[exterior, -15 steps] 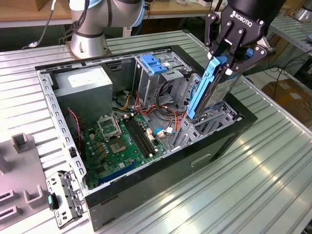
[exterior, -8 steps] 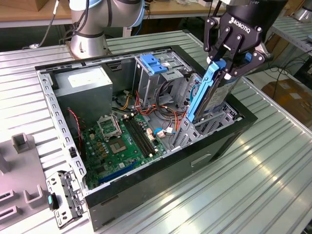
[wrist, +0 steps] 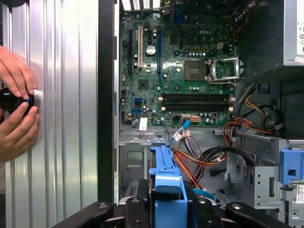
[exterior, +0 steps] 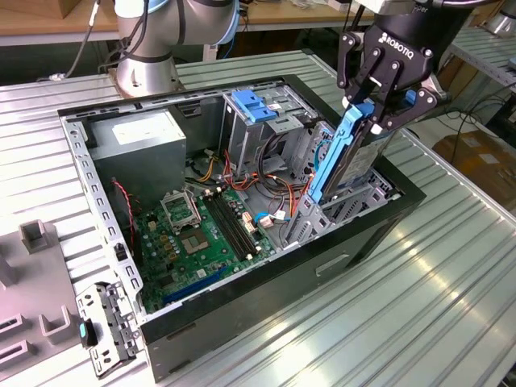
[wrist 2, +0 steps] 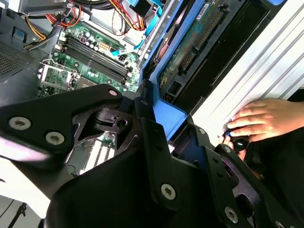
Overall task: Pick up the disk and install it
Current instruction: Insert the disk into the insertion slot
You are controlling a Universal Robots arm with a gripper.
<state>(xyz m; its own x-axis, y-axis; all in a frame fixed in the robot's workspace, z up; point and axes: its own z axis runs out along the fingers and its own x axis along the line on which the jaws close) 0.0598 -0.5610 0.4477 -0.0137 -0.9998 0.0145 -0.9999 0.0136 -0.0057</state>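
The disk (exterior: 364, 160) hung on edge and tilted over the open computer case (exterior: 242, 322), at the exterior view's right end of it. Its lower end dipped in among the metal cage walls near the orange and red cables (exterior: 280, 190), and it was not yet seated in any slot. It looked like a stiff, dense metal block, probably fairly heavy for its size, and it would not flex under a firm squeeze. Its green circuit board (wrist 2: 194, 42) lay bare on one face in the second wrist view, so that face and the connector edge seemed the fragile parts, best kept away from knocks against the sheet metal. The blue plastic side rail (exterior: 337, 157) along its long edge seemed the sensible place for a grip, though smooth plastic could slip if held lightly. The jaws were clenched on the upper end of the disk, pinching it between them with no gap showing, and they touched nothing else. Inside the case the motherboard (exterior: 201, 234) lay flat on the floor, with the grey power-supply box (exterior: 137, 141) and the blue-topped drive bay (exterior: 256, 105) well apart from the disk, toward the far side. A person's hand (wrist 2: 261, 121) rested on the ribbed table (exterior: 419, 306) just beside the case, its fingers on a small black knob.
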